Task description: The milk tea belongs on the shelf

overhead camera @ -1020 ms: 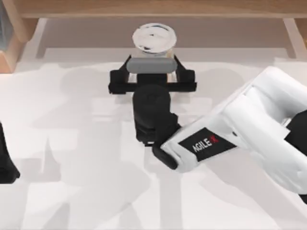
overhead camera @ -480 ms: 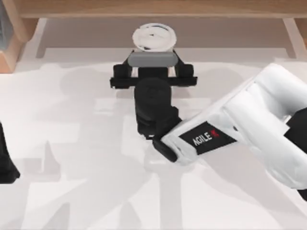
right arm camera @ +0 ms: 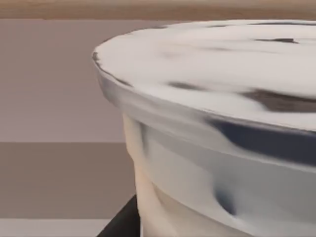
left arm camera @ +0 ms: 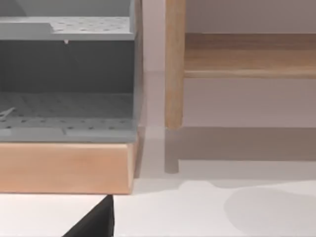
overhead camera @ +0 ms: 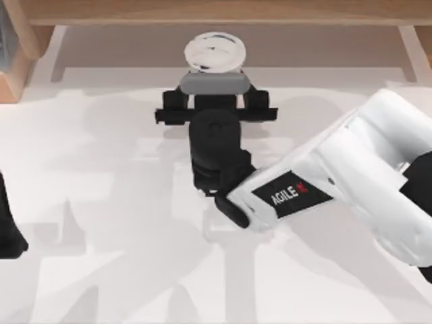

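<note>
The milk tea (overhead camera: pixel 215 52) shows its white lid from above, standing upright just in front of the shelf (overhead camera: pixel 202 10), below its long wooden board. My right gripper (overhead camera: pixel 214 96) reaches in from the near side, its black fingers on either side of the cup, shut on it. The right wrist view sits very close to the milk tea (right arm camera: pixel 212 123), with the lid rim, the clear wall and creamy drink showing, and one dark finger (right arm camera: pixel 121 222) beside the cup. My left arm (overhead camera: pixel 8 226) stays parked at the table's left edge.
A grey perforated rack on a wooden base (left arm camera: pixel 64 168) stands left of the shelf's upright post (left arm camera: pixel 174 64). The white tabletop (overhead camera: pixel 101 202) spreads open in front of the shelf. The bulky white right arm (overhead camera: pixel 351 182) crosses the right half.
My right gripper has edged toward the shelf with the milk tea between its fingers; the lid shifted slightly left. The left arm has not moved.
</note>
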